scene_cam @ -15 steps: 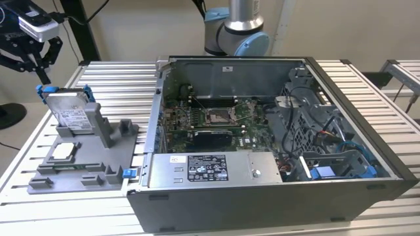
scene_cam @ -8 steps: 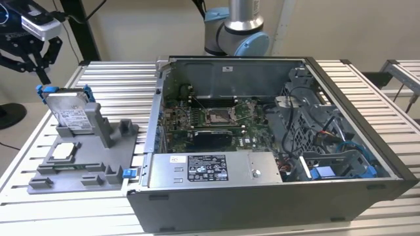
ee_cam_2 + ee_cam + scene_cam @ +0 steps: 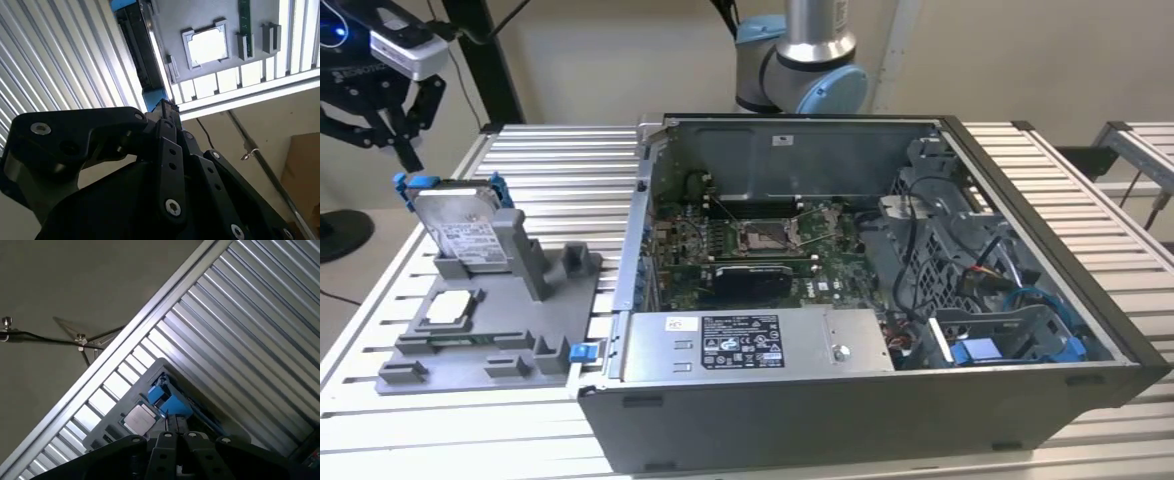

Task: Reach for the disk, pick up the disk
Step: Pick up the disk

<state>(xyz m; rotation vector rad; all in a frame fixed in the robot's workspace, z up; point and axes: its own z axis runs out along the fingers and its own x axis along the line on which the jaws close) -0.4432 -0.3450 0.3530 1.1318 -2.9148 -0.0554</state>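
Just below the tool (image 3: 387,150) stands the disk (image 3: 464,228).

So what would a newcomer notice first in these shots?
The open computer case sits on the exterior view's right, its circuit board bare. On that view's left the disk stands on edge in a grey holder, and the gripper hangs close over its blue-framed top edge.
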